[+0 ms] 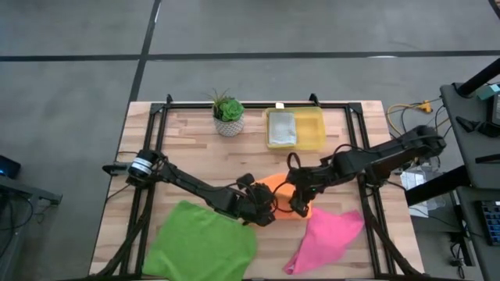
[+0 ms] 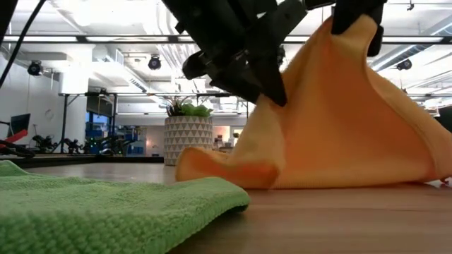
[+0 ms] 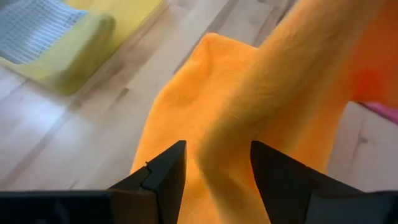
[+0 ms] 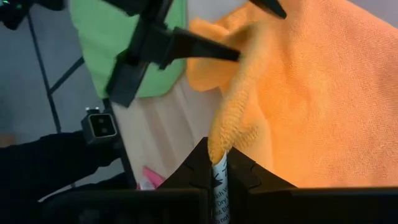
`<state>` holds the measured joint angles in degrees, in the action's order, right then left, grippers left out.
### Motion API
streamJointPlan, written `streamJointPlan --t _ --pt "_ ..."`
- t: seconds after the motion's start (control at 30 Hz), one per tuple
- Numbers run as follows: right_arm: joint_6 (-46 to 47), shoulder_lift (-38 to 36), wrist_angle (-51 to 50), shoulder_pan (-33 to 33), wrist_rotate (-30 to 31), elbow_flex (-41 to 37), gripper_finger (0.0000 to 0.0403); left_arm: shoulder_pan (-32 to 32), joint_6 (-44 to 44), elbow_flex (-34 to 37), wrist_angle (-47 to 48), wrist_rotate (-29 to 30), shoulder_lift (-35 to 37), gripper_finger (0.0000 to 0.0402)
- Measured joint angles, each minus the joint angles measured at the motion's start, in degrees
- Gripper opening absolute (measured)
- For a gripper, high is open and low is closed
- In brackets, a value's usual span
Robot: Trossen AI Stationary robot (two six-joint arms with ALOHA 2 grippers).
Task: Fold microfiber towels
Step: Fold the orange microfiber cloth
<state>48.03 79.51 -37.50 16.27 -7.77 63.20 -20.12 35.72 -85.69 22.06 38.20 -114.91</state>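
My right end effector (image 4: 217, 163) is clenched on the orange towel (image 3: 249, 99), lifting its edge; that raised fold runs between my left end effector's (image 3: 217, 163) released fingers, nearest to grasp.

My overhead camera looks straight down on the whole table (image 1: 195, 140), arms entering from frame left and right. My low camera sits at tabletop height, facing level across into the room, very close to the orange towel (image 2: 339, 127) filling its right half. Each wrist camera looks past its own fingers, close on that same orange towel, which all four views share.
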Motion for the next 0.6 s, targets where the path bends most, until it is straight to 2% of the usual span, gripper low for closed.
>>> streamJointPlan --t 0.17,0.33,0.47,0.6 --pt "-0.1 -3.6 0.3 0.0 0.6 -1.0 0.0008 0.3 2.1 0.2 5.1 1.9 0.0 0.0166" --pt "-0.4 -5.4 -1.2 -1.8 6.5 -3.9 0.0008 0.3 1.6 0.2 5.8 2.8 2.8 0.0166" --pt "1.0 -5.5 -1.0 -5.0 7.0 -7.7 0.0008 -0.8 -5.8 0.6 4.9 3.1 5.0 0.0166" --pt "1.3 -5.6 2.5 -7.4 6.7 -12.3 0.0008 -2.2 -20.2 2.5 2.6 1.6 5.0 0.0166"
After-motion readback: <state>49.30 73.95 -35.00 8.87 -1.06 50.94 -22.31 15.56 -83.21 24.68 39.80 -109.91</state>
